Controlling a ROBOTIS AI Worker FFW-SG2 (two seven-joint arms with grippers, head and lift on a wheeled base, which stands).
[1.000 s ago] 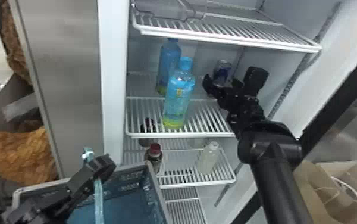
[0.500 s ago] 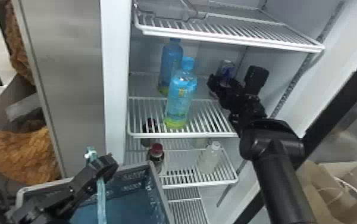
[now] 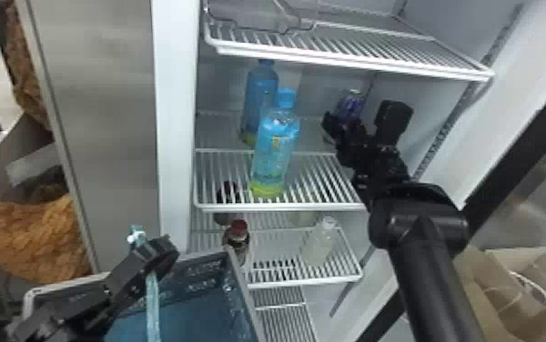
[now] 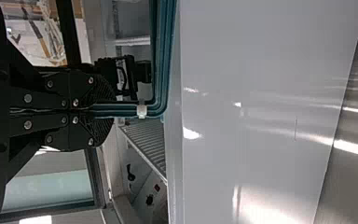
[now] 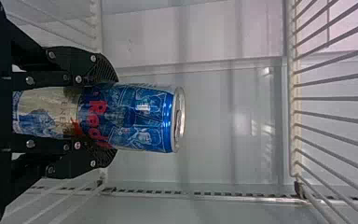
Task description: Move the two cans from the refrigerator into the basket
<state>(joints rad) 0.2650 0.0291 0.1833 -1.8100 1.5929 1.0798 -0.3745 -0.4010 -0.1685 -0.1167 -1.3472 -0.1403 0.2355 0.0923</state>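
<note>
In the head view my right gripper (image 3: 362, 119) is inside the refrigerator, at the right of the middle shelf, around a blue can (image 3: 351, 103). From the right wrist, the gripper (image 5: 100, 119) is shut on that can (image 5: 140, 119), a finger against each side; its top end sticks out past the fingertips. My left gripper (image 3: 151, 257) is at the lower left over the blue basket (image 3: 190, 277). The left wrist view has this gripper (image 4: 93, 111) shut on the basket's teal handle (image 4: 121, 111).
Two blue bottles, one in front (image 3: 274, 150) and one behind (image 3: 260, 98), stand left of the can. The upper shelf (image 3: 354, 61) hangs above the right gripper. A red-capped bottle (image 3: 239, 241) and a pale bottle (image 3: 320, 243) are lower down. Cardboard (image 3: 513, 282) lies at right.
The right gripper's left finger has moved inward, closing on the can, and the can has shifted slightly right and up. The left gripper stays at the basket handle.
</note>
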